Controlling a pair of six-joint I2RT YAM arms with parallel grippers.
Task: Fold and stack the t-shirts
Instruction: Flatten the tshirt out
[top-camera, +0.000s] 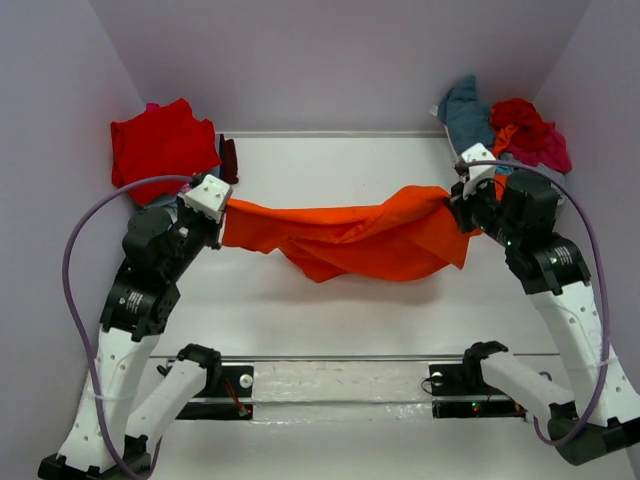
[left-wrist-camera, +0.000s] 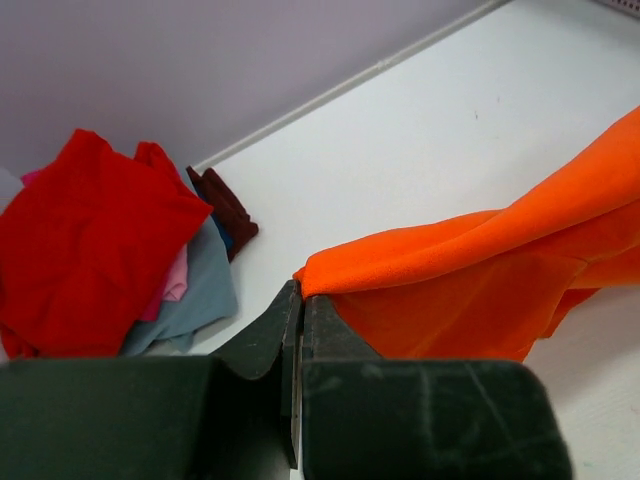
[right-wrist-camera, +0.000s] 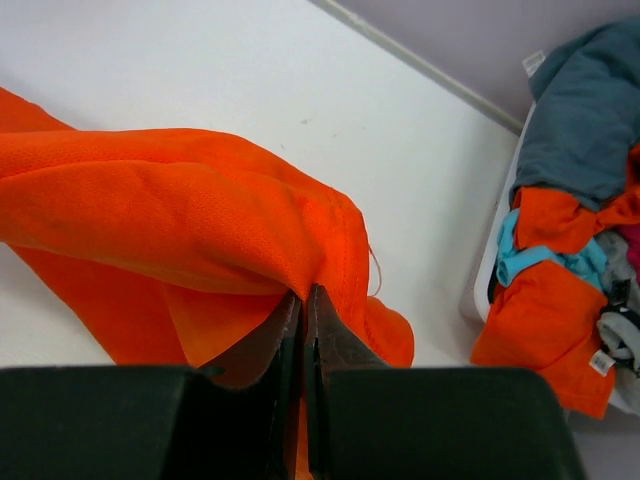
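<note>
**Orange shirt hangs between your two arms**

You have the bright orange cloth t-shirt (top-camera: 350, 240) stretched out between both arms, over the middle of the flat white table (top-camera: 330, 330).

Your left gripper (top-camera: 222, 212) is pinched tight on the left end of the shirt. In the left wrist view its two dark fingers (left-wrist-camera: 260, 340) press together, and a corner of the shirt is caught at their tips.

Your right gripper (top-camera: 458, 212) is pinched tight on the right end. In the right wrist view its tips meet under a bunched fold of the shirt.

The middle of the shirt sags down in loose folds. The lowest fold is very near the table, but you cannot tell if it touches.

In the back left corner a red cloth shirt (top-camera: 160, 145) lies on top of a small pile. Pale grey-blue cloth (left-wrist-camera: 205, 290) and a bit of pink cloth (left-wrist-camera: 175, 280) peek out from under it. A small dark maroon cloth (top-camera: 229, 158) lies just beside the pile, on its right.

In the back right corner there is a messy heap of shirts. You can see a teal-grey shirt (top-camera: 465, 112), a red and magenta bundle (top-camera: 530, 130) and a second orange shirt (right-wrist-camera: 545, 320).
</note>
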